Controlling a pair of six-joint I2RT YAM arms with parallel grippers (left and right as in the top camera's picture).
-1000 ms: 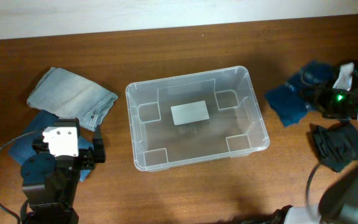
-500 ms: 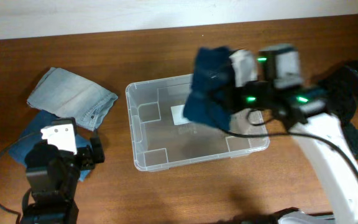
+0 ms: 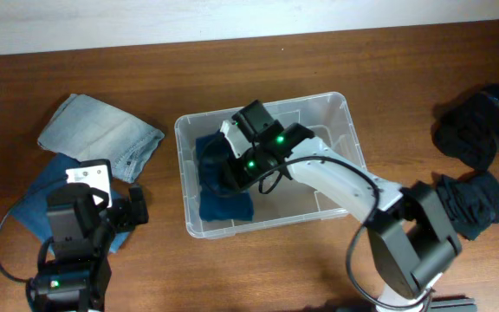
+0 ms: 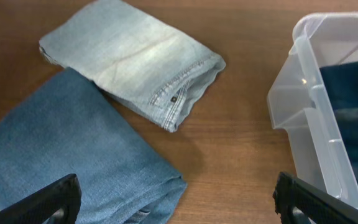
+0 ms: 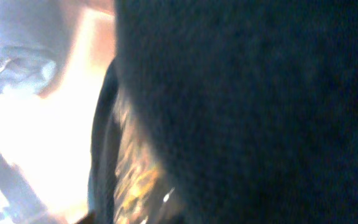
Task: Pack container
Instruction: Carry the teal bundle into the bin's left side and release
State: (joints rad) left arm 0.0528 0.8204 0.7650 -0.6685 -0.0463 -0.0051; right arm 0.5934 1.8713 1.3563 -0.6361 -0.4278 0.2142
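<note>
The clear plastic container (image 3: 353, 130) sits at the table's middle. A dark blue cloth (image 3: 223, 201) lies in its left half, and also shows through the wall in the left wrist view (image 4: 353, 87). My right gripper (image 3: 230, 165) reaches down into the container and is pressed into that cloth, which fills the right wrist view (image 5: 260, 93); its fingers are hidden. My left gripper (image 4: 176, 205) is open and empty, hovering well above the table left of the container (image 4: 303, 106), next to a folded mid-blue denim piece (image 4: 61, 155).
A folded light-blue denim piece (image 3: 102, 134) lies at the far left, partly over the mid-blue denim (image 3: 42, 195). Two dark garments lie at the right: one near the far edge (image 3: 475, 130), one closer to the front (image 3: 475, 204).
My right arm swung from the table's right side over the container and came down into its left half with the dark blue cloth. The left arm barely moved.
</note>
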